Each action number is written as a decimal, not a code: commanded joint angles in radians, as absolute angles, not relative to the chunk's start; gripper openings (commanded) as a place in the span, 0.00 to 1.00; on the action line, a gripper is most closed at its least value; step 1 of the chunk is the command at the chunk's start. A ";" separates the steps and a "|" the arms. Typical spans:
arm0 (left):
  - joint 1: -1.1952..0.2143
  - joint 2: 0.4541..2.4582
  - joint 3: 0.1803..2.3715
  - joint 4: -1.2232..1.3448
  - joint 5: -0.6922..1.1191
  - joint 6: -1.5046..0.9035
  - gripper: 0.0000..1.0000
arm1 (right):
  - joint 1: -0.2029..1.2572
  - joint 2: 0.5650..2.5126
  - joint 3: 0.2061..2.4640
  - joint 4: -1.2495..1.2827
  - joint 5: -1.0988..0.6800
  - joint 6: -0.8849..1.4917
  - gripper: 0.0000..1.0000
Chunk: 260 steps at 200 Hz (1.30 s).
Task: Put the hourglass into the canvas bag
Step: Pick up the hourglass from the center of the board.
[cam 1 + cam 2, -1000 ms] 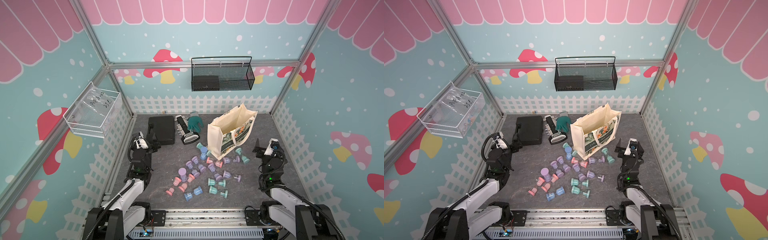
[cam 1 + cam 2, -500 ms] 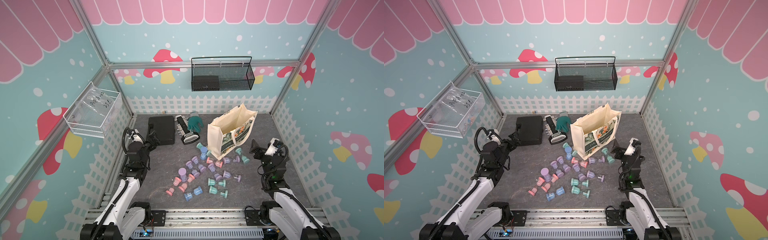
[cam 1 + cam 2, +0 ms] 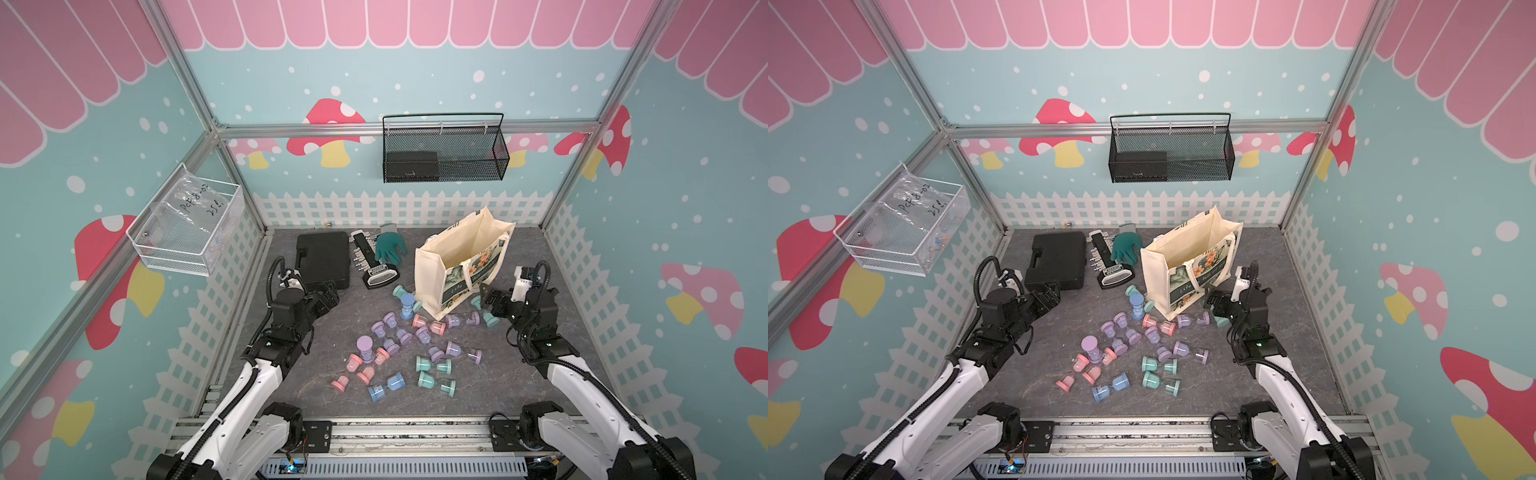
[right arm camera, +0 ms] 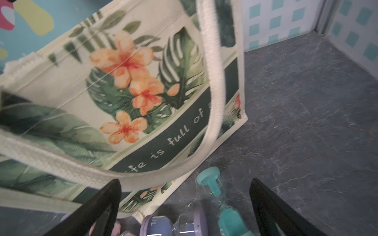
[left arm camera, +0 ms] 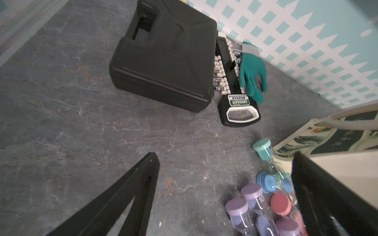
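**Approach to the first pick.** In a top view, the canvas bag (image 3: 430,282) is standing open at centre right. The hourglasses (image 3: 365,350) are lying scattered across the centre, none visibly inside the bag. We are holding the right gripper (image 4: 185,181) raised beside the bag's printed front, its fingers apart. The left gripper (image 5: 225,155) is likewise spread, grasping nothing. We are judging the teal hourglass (image 4: 218,200), at lower centre of the right wrist view, to be the nearest target. Straddle its body squarely, avoid snagging the hanging handle (image 4: 212,81), and lift clear of the rim before releasing.
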<state>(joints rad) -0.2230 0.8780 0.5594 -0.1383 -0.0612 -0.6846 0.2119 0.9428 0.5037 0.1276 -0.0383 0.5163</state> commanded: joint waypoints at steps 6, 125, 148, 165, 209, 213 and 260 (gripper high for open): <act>-0.278 0.851 0.594 -0.288 -0.100 -0.722 0.99 | 0.314 0.953 0.540 -0.012 -0.034 0.489 1.00; -0.462 0.806 0.600 -0.436 -0.187 -0.750 1.00 | 0.882 1.232 0.736 -0.045 0.087 0.453 1.00; -0.462 0.757 0.593 -0.486 -0.220 -0.755 0.99 | 0.953 1.286 0.791 -0.017 0.070 0.432 1.00; -0.462 0.723 0.589 -0.518 -0.243 -0.755 0.99 | 0.994 1.346 0.848 -0.022 0.049 0.414 0.99; -0.462 0.680 0.599 -0.606 -0.274 -0.749 0.99 | 1.092 1.485 0.967 -0.022 0.043 0.399 0.99; -0.462 0.675 0.600 -0.612 -0.276 -0.748 0.99 | 1.097 1.497 0.978 -0.028 0.039 0.399 0.98; -0.462 0.625 0.588 -0.643 -0.302 -0.759 0.99 | 1.144 1.612 1.061 -0.065 0.029 0.383 0.91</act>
<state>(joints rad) -0.4599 0.6525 0.6044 -0.5987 -0.2581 -0.7338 1.1229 1.5642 1.0153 -0.0349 0.0357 0.4023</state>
